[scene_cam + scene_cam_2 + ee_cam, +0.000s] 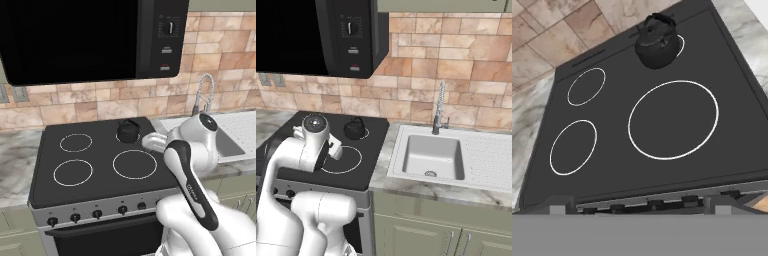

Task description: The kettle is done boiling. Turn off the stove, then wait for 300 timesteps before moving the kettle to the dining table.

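The black kettle (128,131) (355,128) (657,44) stands upright on the back right burner of the stove (100,172) (368,150) (612,165). A row of black knobs (97,214) runs along the stove's grey steel front. My gripper (151,143) (639,206) hangs over the stove's front right part, above the large front burner (673,119) and well short of the kettle. In the hand view its fingertips (561,205) stand wide apart just above the knob row, open with nothing between them. The dining table is out of view.
A black microwave (75,35) (316,30) hangs above the stove. To the right sit a white sink (433,157) and its faucet (439,107) (202,92). Marble counter (15,160) borders the stove's left side. A tiled wall stands behind.
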